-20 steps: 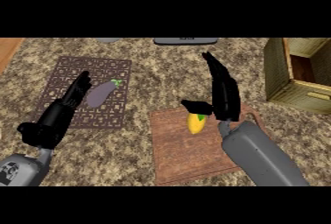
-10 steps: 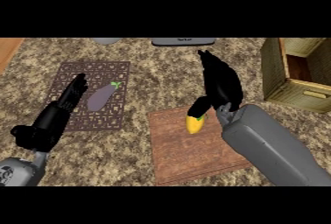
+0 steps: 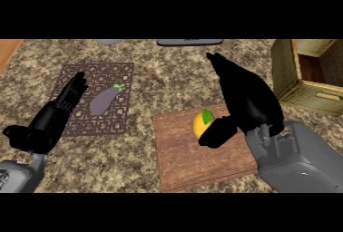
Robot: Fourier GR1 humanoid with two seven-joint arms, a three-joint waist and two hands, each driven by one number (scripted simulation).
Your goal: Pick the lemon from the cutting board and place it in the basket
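The lemon [image 3: 202, 123] was found lying on the cutting board [image 3: 201, 158], near the board's upper edge, with a small green leaf at its top. The right hand [image 3: 244, 102] was seen directly beside it, on the lemon's right: the fingers were held long and nearly straight, reaching up past the fruit, while the thumb was angled down and leftward below the fruit, so that the lemon sat in the wide gap between thumb and fingers. No closing round the fruit was shown, and whether the palm touched it could not be told.

The lemon was judged to be light, stiff and hard to crush, but rounded and smooth-skinned, so that it might roll on the flat board or slip out of a shallow pinch. The widest part, across the middle, was judged the best place to be taken hold of, with the fingers brought over one side and the thumb set against the other; the leaf end was judged a poor spot.

The basket [image 3: 295, 77] was seen well apart, at the upper right. The left hand [image 3: 60, 108] was shown resting open over a patterned mat [image 3: 100, 122], beside an eggplant [image 3: 106, 99] that played no part
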